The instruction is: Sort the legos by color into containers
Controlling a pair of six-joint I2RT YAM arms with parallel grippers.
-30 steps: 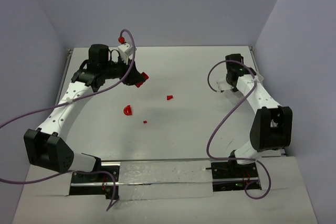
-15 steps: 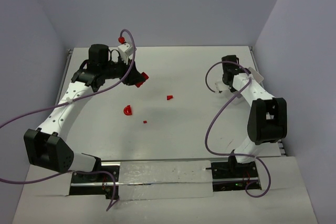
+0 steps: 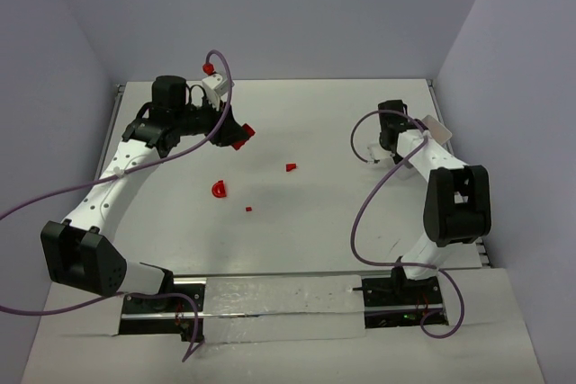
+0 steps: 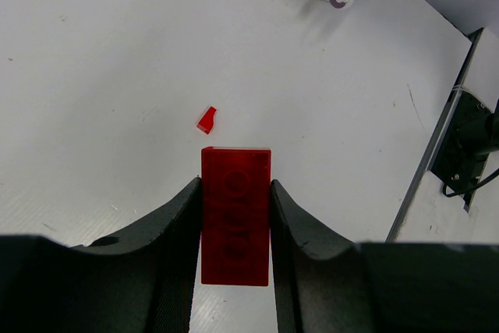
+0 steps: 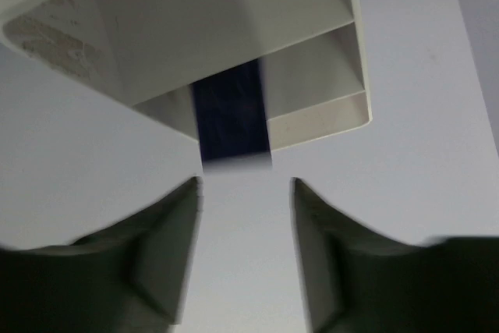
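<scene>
My left gripper is shut on a flat red lego plate, held above the table at the back left. A small red lego lies on the table just beyond it. Two more red legos lie mid-table. At the back right, my right gripper stands open just short of a white container. A dark purple lego, blurred, is free of the jaws at the container's opening. From above, that gripper hides most of the container.
The third red piece lies between the two arms. Grey walls close the table at the back and sides. A metal rail runs along the table's right edge. Purple cables loop beside each arm.
My right gripper's jaws have opened and let go of the dark purple lego at the container; that arm shifted slightly left. The left arm and its red plate have not moved.
</scene>
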